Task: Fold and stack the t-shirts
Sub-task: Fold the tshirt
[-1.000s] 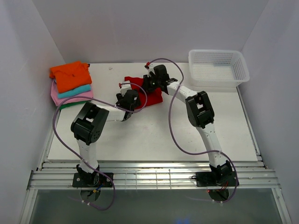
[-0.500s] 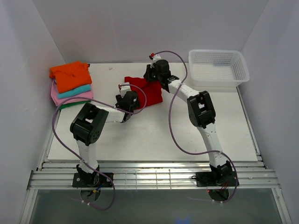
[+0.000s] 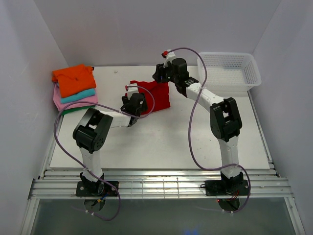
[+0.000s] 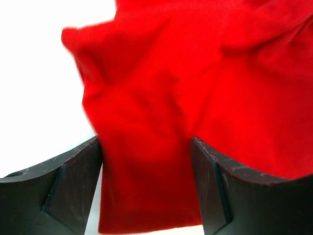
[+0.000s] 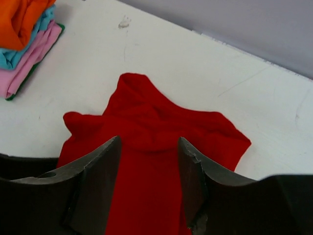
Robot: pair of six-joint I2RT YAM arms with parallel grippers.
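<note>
Lying rumpled on the worktop (image 3: 161, 142), the red t-shirt (image 3: 157, 95) is seen from above between the two tools. The left tool (image 3: 138, 105) is set at the shirt's near left edge, and the right tool (image 3: 158, 74) is held over its far edge. A stack of t-shirts (image 3: 73, 90), orange on top of teal, pink and dark green, is found well to the left of the left tool. A white mesh basket (image 3: 229, 73) is placed to the right of the right tool.

From the left wrist, the left tool (image 4: 145, 147) is shown spread wide, with a fold of the red t-shirt (image 4: 171, 88) filling the gap between its fingers (image 4: 73, 176). The cloth is not pinched.

From the right wrist, the right tool (image 5: 149, 147) is shown with its jaws parted and nothing gripped. The red t-shirt (image 5: 146, 117) is spread on the worktop (image 5: 195, 58) just ahead of it and below it. The stack of t-shirts (image 5: 24, 39) is seen far off to its left.
</note>
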